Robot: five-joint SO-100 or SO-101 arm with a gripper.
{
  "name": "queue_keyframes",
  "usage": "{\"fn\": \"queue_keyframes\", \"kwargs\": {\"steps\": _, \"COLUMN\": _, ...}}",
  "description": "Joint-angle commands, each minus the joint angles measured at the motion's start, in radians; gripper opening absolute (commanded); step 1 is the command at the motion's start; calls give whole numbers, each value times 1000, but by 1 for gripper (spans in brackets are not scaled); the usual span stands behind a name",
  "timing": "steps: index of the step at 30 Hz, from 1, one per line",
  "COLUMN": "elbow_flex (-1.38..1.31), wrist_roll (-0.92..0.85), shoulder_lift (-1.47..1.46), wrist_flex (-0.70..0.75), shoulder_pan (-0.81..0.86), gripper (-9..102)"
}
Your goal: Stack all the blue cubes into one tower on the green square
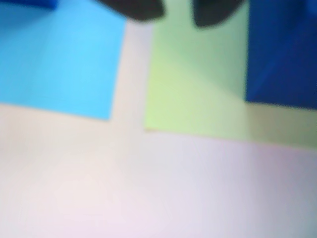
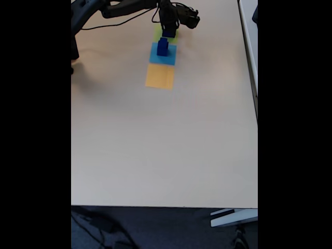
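Two dark gripper (image 1: 171,17) fingertips at the top of the blurred wrist view, apart with a gap between and nothing visibly gripped there, above the flat lime-green paper square (image 1: 193,94); a dark blue solid cube (image 1: 282,52) resting on that square's right part, a flat light-blue square (image 1: 59,59) lying just to the left across a strip of pale table (image 1: 148,188). In the fixed view, far up the beige table: black arm (image 2: 124,8) reaching over the green patch, another dark blue cube (image 2: 163,46) standing on the light-blue patch, flat orange square (image 2: 160,76) nearest the camera, all three patches in one row; jaw opening too small to judge from here.
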Motion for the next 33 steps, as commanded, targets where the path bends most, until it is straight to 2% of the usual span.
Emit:
{"fn": "queue_keyframes", "kwargs": {"steps": 1, "elbow_flex": -14, "wrist_roll": -21, "shoulder_lift": 146, "wrist_flex": -15, "shoulder_pan": 18, "gripper": 0}}
{"fn": "queue_keyframes", "kwargs": {"steps": 11, "elbow_flex": -17, "wrist_roll": -52, "shoulder_lift": 238, "wrist_flex": -3, "shoulder_pan": 37, "gripper": 0}}
{"fn": "queue_keyframes", "kwargs": {"steps": 19, "elbow_flex": -17, "wrist_roll": -21, "shoulder_lift": 299, "wrist_flex": 109, "shoulder_pan": 60, "gripper": 0}}
{"fn": "queue_keyframes", "kwargs": {"steps": 33, "elbow_flex": -15, "wrist_roll": 71, "shoulder_lift": 290, "wrist_flex": 163, "shoulder_pan": 60, "gripper": 14}}
